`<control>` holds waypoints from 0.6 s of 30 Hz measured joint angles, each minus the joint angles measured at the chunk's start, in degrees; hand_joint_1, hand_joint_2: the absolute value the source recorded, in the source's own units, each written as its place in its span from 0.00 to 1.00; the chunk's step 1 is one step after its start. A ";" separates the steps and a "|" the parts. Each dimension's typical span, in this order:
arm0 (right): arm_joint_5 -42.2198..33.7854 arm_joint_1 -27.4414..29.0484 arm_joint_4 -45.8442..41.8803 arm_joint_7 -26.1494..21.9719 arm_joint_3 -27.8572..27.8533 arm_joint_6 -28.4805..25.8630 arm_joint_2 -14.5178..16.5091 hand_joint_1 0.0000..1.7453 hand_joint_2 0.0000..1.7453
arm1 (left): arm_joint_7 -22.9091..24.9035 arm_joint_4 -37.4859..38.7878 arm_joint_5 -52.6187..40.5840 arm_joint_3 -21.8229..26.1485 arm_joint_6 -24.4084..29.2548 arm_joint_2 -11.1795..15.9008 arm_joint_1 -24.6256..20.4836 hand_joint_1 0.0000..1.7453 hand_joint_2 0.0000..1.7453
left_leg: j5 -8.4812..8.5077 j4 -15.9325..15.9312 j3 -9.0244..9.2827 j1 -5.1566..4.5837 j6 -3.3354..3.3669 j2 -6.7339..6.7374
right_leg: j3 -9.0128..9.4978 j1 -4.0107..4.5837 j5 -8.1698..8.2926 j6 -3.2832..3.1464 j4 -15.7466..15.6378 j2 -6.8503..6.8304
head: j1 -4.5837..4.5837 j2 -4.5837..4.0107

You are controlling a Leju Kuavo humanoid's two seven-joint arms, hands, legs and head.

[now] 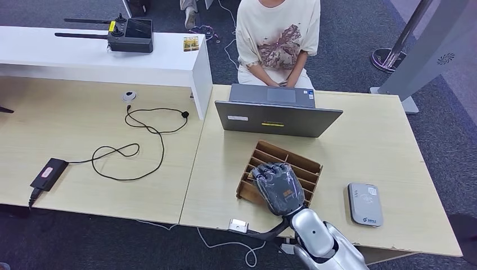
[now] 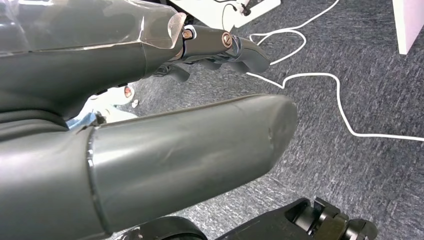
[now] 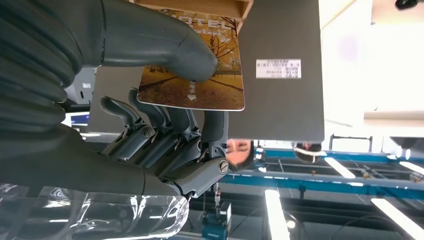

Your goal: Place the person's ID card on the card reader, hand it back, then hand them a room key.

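My right hand [image 1: 278,188] hovers over a wooden divided card box [image 1: 308,166] at the front of the desk. In the right wrist view this hand [image 3: 165,145] pinches a room key card [image 3: 210,87], printed with yellow autumn trees, between thumb and fingers, just outside the box's edge [image 3: 210,7]. A grey card reader [image 1: 365,204] lies flat to the right of the box. The person [image 1: 277,39] sits across the desk behind an open grey laptop [image 1: 275,117]. My left hand [image 2: 100,65] hangs over carpeted floor, fingers [image 2: 225,47] loosely extended and holding nothing.
A small yellowish card [image 1: 190,43] and a black controller with antennas [image 1: 130,35] sit on the white counter [image 1: 84,62] at the back left. A black adapter [image 1: 49,174] with a looping cable lies on the left table. A small white device [image 1: 238,225] sits at the desk's front edge.
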 joint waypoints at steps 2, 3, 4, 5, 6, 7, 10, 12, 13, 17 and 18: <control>0.00 -0.01 -0.91 0.21 -0.02 -0.19 -0.21 1.00 1.00 | 0.00 0.00 0.07 0.00 0.00 0.00 0.00 0.00 0.00 | 0.00 0.00 0.00 0.00 0.00 0.00 | 0.00 0.00 0.00 0.00 0.00 0.00 | 0.00 -0.01; 0.00 -0.02 -1.38 0.29 -0.05 -0.30 -0.31 1.00 1.00 | 0.00 0.00 0.10 0.00 0.00 -0.01 0.00 0.00 0.00 | 0.00 0.00 0.00 0.00 0.00 0.00 | 0.00 0.00 0.00 0.00 0.00 0.00 | 0.00 -0.01; -0.02 -0.03 -1.84 0.38 -0.10 -0.41 -0.38 1.00 1.00 | 0.00 0.00 0.15 0.01 0.01 -0.01 0.00 0.00 0.00 | 0.00 0.00 0.00 0.00 0.00 0.00 | 0.00 0.00 0.00 0.00 0.00 0.00 | 0.00 -0.01; -0.05 -0.07 -2.31 0.43 -0.17 -0.50 -0.46 1.00 1.00 | 0.00 0.00 0.19 0.01 0.01 -0.02 0.00 0.00 0.00 | 0.00 0.00 0.00 0.00 0.00 0.00 | 0.00 0.00 0.00 0.00 0.00 0.00 | 0.00 -0.01; -0.10 -0.13 -2.80 0.46 -0.26 -0.55 -0.52 1.00 1.00 | 0.00 0.00 0.24 0.01 0.02 -0.02 0.00 0.00 0.00 | 0.00 0.00 0.00 0.00 0.00 0.00 | 0.00 0.00 0.00 0.00 0.00 0.00 | 0.00 -0.01; -0.17 -0.24 -3.27 0.45 -0.38 -0.59 -0.58 1.00 1.00 | 0.00 0.00 0.28 0.01 0.03 -0.03 0.00 0.00 0.00 | 0.00 0.00 -0.01 0.00 0.00 0.00 | 0.00 0.00 0.00 0.00 0.00 0.00 | 0.00 -0.01; -0.62 -0.95 -4.76 0.09 -0.96 -0.72 -0.69 1.00 1.00 | 0.00 0.00 0.42 0.01 0.10 -0.13 -0.01 0.00 0.00 | 0.00 0.00 -0.01 0.00 0.00 0.00 | 0.01 0.00 0.00 0.00 0.00 0.00 | 0.00 -0.01; -0.89 -1.53 -5.72 -0.16 -1.35 -0.78 -0.72 1.00 1.00 | 0.00 0.00 0.48 0.00 0.15 -0.26 -0.01 0.00 0.00 | 0.00 0.00 0.00 0.00 0.00 0.00 | 0.01 0.00 0.00 0.00 0.00 0.00 | 0.00 -0.01; -0.99 -1.77 -6.21 -0.26 -1.52 -0.81 -0.72 1.00 1.00 | 0.00 0.00 0.52 0.00 0.15 -0.31 -0.01 0.00 0.00 | 0.00 0.00 0.00 0.00 0.00 0.00 | 0.01 0.00 0.00 0.00 0.00 0.00 | 0.00 -0.01; -1.55 -2.60 -8.38 -0.59 -2.27 -1.08 -0.73 1.00 1.00 | 0.00 0.00 0.72 0.01 0.15 -0.36 -0.01 0.00 0.00 | 0.00 0.00 0.00 0.00 0.00 0.00 | 0.01 0.00 0.00 0.00 0.00 0.00 | 0.00 0.00; -1.73 -2.84 -8.95 -0.65 -2.50 -1.11 -0.73 1.00 1.00 | 0.00 0.00 0.77 0.00 0.15 -0.37 -0.01 0.00 0.00 | 0.00 0.00 0.00 0.00 0.00 0.00 | 0.01 0.00 0.00 0.00 0.00 0.00 | 0.00 -0.01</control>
